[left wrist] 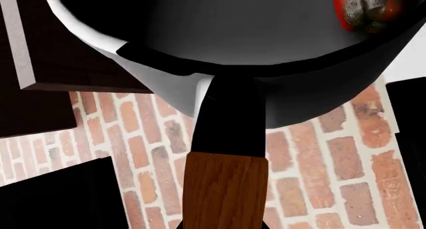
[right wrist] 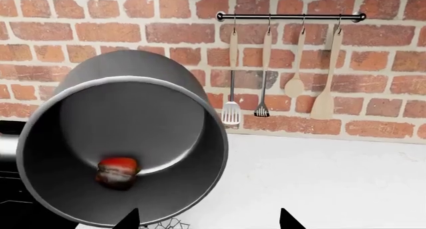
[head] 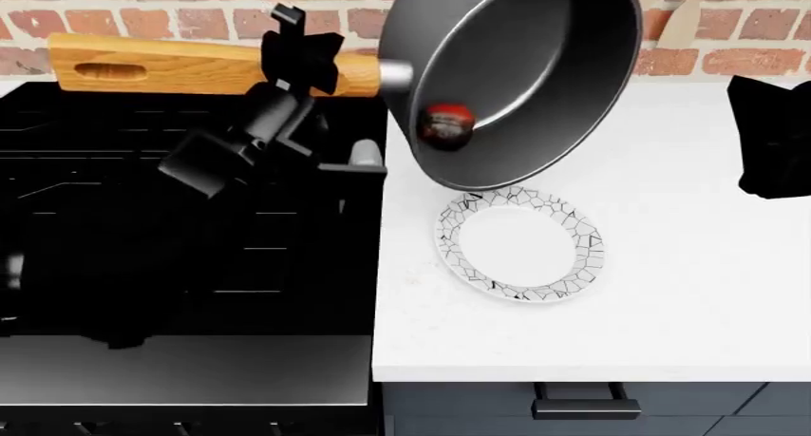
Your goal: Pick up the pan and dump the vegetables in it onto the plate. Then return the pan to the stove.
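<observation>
The grey pan (head: 533,75) is held in the air, tipped steeply on its side with its mouth over the plate (head: 519,244). My left gripper (head: 304,64) is shut on the pan's wooden handle (left wrist: 223,189). The vegetables, one red pepper (head: 446,124), lie inside the pan against its low side wall, well back from the rim; the pepper (right wrist: 117,171) is still within the pan (right wrist: 126,149). The white plate with its black cracked rim rests on the counter just below. My right gripper (right wrist: 207,221) is open with nothing in it, off to the right of the pan. The black stove (head: 190,265) lies at the left.
A white countertop (head: 685,293) spreads around the plate, with a drawer handle (head: 576,403) below its front edge. A brick wall stands behind, carrying a rail of hanging utensils (right wrist: 290,17). My right arm (head: 773,137) shows at the right edge.
</observation>
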Motion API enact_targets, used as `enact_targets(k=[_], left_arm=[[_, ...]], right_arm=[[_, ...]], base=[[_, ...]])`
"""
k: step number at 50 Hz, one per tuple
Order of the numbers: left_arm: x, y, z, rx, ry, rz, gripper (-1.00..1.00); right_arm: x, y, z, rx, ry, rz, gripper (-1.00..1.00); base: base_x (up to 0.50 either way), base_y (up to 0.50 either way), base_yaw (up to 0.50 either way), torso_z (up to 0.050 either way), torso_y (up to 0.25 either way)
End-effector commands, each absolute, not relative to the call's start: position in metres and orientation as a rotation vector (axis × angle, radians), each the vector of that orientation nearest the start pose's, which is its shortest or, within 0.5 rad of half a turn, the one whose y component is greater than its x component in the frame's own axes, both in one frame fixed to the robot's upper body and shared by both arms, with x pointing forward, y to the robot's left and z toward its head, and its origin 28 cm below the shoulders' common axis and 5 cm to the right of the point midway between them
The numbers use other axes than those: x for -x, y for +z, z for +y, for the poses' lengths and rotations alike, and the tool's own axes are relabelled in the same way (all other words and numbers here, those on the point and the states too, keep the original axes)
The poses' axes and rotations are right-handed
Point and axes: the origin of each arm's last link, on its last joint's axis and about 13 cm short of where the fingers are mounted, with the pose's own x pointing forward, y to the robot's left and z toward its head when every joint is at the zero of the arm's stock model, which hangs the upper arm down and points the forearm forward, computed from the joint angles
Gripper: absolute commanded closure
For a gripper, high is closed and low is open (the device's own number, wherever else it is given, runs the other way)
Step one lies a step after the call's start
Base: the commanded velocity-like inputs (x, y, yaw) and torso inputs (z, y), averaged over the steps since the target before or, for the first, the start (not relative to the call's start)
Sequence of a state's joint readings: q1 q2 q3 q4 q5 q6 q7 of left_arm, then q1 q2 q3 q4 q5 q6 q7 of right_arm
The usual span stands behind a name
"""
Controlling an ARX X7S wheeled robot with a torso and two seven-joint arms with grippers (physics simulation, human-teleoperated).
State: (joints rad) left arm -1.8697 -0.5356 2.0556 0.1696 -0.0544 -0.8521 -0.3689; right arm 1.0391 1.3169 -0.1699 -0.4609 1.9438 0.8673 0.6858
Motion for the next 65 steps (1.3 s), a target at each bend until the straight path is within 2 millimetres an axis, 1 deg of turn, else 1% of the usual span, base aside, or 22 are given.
enact_targets(k=[1, 11, 17, 21, 26, 30, 40, 55, 59, 62, 63, 65], left_arm=[[-0.331, 0.304, 0.208, -1.91, 0.069, -0.656, 1.0], [-0.327, 0.31, 0.207, -1.906, 0.111, -0.705, 1.0], [-0.325, 0.312, 0.206, -1.922, 0.134, -0.747, 1.0], [-0.326, 0.313, 0.205, -1.933, 0.144, -0.764, 1.0], [-0.327, 0.31, 0.204, -1.98, 0.153, -0.784, 1.0], [-0.329, 0.304, 0.202, -2.061, 0.171, -0.8, 1.0], [-0.333, 0.3, 0.201, -2.082, 0.173, -0.776, 1.0], [-0.333, 0.301, 0.201, -2.08, 0.207, -0.798, 1.0], [-0.333, 0.304, 0.204, -2.068, 0.243, -0.773, 1.0], [-0.337, 0.308, 0.208, -2.034, 0.293, -0.676, 1.0], [-0.338, 0.31, 0.21, -2.012, 0.308, -0.648, 1.0], [-0.341, 0.315, 0.215, -1.902, 0.322, -0.56, 1.0]], right_arm=[[-0.17, 0.337, -0.219, -0.002, 0.106, 0.031, -1.0], [-0.169, 0.336, -0.223, -0.015, 0.095, 0.03, -1.0], [-0.163, 0.337, -0.229, -0.032, 0.062, 0.024, -1.0], [-0.161, 0.334, -0.233, -0.042, 0.036, 0.028, -1.0], [-0.158, 0.333, -0.234, -0.047, 0.027, 0.027, -1.0], [-0.158, 0.332, -0.234, -0.049, 0.027, 0.026, -1.0], [-0.157, 0.33, -0.234, -0.051, 0.033, 0.027, -1.0], [-0.156, 0.327, -0.236, -0.059, 0.035, 0.031, -1.0], [-0.155, 0.325, -0.236, -0.061, 0.038, 0.033, -1.0], [-0.155, 0.324, -0.236, -0.063, 0.042, 0.036, -1.0], [-0.154, 0.324, -0.236, -0.063, 0.042, 0.037, -1.0], [-0.154, 0.323, -0.237, -0.067, 0.043, 0.038, -1.0]], base=[[0.0, 0.0, 0.0, 0.0, 0.01], [0.0, 0.0, 0.0, 0.0, 0.001], [0.0, 0.0, 0.0, 0.0, 0.0], [0.0, 0.0, 0.0, 0.003, 0.003], [0.0, 0.0, 0.0, 0.0, 0.0], [0.0, 0.0, 0.0, 0.0, 0.003], [0.0, 0.0, 0.0, 0.0, 0.001], [0.0, 0.0, 0.0, 0.001, 0.001], [0.0, 0.0, 0.0, 0.0, 0.003], [0.0, 0.0, 0.0, 0.0, 0.0], [0.0, 0.0, 0.0, 0.0, 0.0], [0.0, 0.0, 0.0, 0.0, 0.0]])
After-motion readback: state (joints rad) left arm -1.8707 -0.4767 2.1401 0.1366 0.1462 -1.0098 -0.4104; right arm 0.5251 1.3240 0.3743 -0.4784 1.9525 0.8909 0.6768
